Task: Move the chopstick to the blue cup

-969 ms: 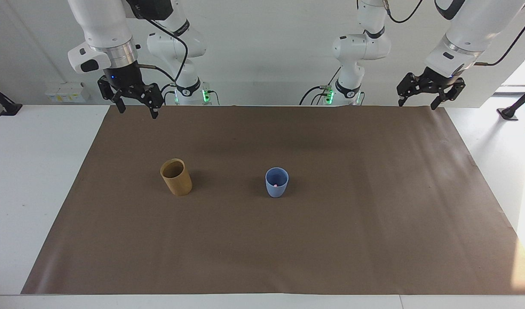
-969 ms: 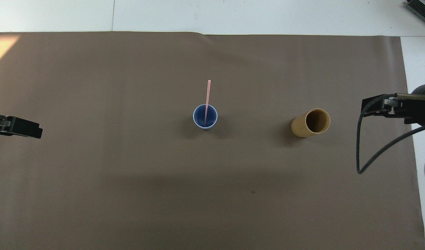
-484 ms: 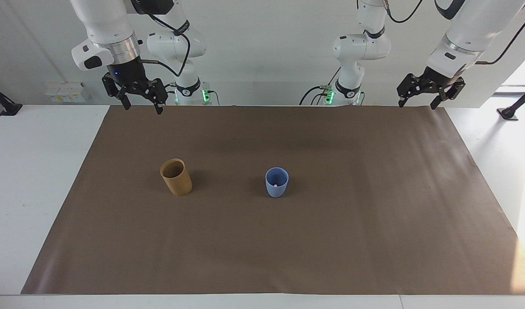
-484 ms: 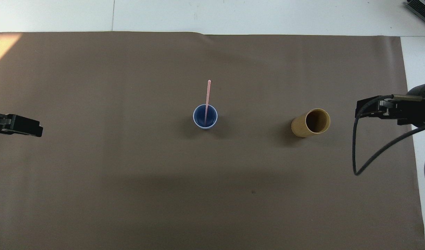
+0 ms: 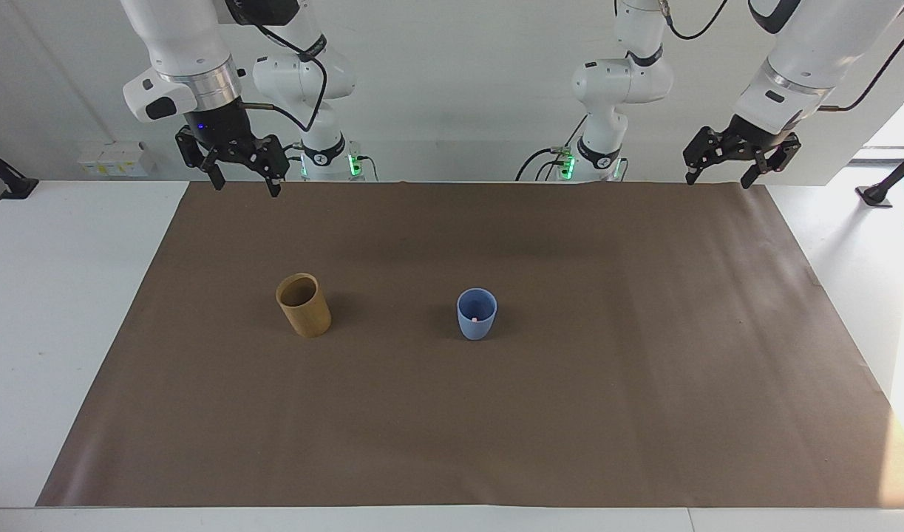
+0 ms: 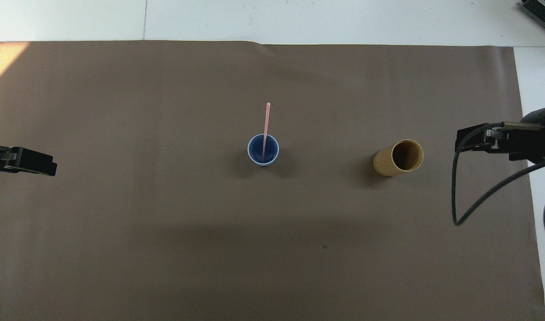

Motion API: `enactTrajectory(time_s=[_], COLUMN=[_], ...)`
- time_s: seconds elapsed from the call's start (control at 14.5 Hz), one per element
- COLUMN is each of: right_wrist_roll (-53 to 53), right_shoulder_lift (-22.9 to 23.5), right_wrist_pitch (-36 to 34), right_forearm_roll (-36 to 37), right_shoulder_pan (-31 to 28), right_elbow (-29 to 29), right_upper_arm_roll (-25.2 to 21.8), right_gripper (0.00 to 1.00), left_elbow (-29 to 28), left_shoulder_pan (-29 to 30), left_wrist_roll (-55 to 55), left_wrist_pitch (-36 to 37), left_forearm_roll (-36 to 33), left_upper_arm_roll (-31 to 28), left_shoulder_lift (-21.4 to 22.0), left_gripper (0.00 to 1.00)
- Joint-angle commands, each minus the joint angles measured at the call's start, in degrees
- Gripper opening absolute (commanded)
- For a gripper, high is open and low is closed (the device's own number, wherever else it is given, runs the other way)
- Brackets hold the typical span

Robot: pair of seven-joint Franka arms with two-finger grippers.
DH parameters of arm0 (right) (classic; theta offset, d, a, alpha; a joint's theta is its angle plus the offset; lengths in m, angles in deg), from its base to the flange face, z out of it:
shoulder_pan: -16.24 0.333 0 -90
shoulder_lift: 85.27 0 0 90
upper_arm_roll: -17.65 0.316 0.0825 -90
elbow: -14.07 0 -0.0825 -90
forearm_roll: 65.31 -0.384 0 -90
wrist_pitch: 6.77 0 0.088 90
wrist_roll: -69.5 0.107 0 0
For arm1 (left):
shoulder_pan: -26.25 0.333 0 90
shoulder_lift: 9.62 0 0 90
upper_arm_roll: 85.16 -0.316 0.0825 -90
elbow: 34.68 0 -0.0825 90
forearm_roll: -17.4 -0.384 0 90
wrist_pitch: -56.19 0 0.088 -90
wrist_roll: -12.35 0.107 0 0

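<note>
The blue cup (image 5: pixel 477 325) (image 6: pixel 254 152) stands upright mid-mat. One pale pink chopstick (image 6: pixel 266 125) stands in it, its top leaning over the rim on the side farther from the robots. In the facing view the chopstick (image 5: pixel 475 319) shows only as a pink dot inside the cup. My right gripper (image 5: pixel 246 186) (image 6: pixel 477 140) hangs open and empty, high over the mat's side edge, at the right arm's end. My left gripper (image 5: pixel 718 180) (image 6: pixel 31 161) hangs open and empty over the mat's side edge at the left arm's end.
A tan wooden-looking cup (image 5: pixel 303 310) (image 6: pixel 388 164) stands upright beside the blue cup, toward the right arm's end. A brown mat (image 5: pixel 570 428) covers most of the white table (image 5: pixel 60 295). A black cable (image 6: pixel 459 196) loops from the right arm.
The right gripper has barely shifted. The left gripper has barely shifted. Cups and chopstick have not moved.
</note>
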Motion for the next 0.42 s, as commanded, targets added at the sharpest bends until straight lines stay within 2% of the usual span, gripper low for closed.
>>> enactTrajectory(time_s=[0.0,0.35], right_wrist_roll=[-2.4,-3.0], right_shoulder_lift=[-0.9,-1.0], right_wrist_pitch=[0.9,0.9], right_forearm_roll=[-1.6,-1.6], right_shoulder_pan=[-0.5,-0.5], right_elbow=[1.5,1.6], right_upper_arm_roll=[0.1,0.0], right_gripper=[1.00,1.00], left_elbow=[-1.5,-2.3], left_shoulder_pan=[0.7,0.9], left_wrist_roll=[-0.5,-0.6], left_wrist_pitch=[-0.9,-1.7], left_forearm_roll=[0.4,0.4], left_upper_arm_roll=[0.5,0.5], left_shoulder_lift=[1.5,1.9], left_gripper=[1.00,1.00])
